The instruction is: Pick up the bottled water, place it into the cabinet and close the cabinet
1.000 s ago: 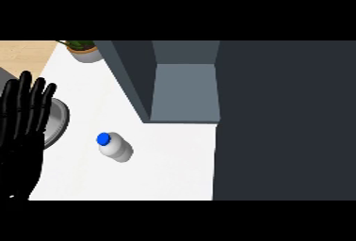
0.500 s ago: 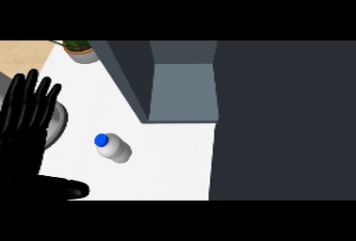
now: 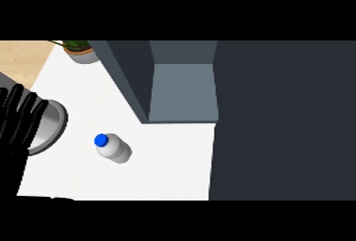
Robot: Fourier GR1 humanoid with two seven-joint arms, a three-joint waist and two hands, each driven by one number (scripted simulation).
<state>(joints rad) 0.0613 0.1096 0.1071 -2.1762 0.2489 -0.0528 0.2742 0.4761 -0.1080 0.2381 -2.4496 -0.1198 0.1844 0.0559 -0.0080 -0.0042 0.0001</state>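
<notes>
No writing can be read on the bottle (image 3: 112, 148); only a blue cap is seen on its white body. It stands on the white counter (image 3: 167, 160), in front of the open grey cabinet (image 3: 182, 89) and apart from it. A metal bowl (image 3: 50, 127) is seen at the left, and a plant (image 3: 78, 48) at the far corner. The left hand (image 3: 20, 120) is held by the left edge, fingers straight and spread, nothing held. The right hand is not seen.

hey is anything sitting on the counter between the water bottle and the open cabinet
Nothing visible does. The water bottle stands alone on the white counter, and the stretch up to the open cabinet is bare. The metal bowl and the left hand lie off to its left.
</notes>
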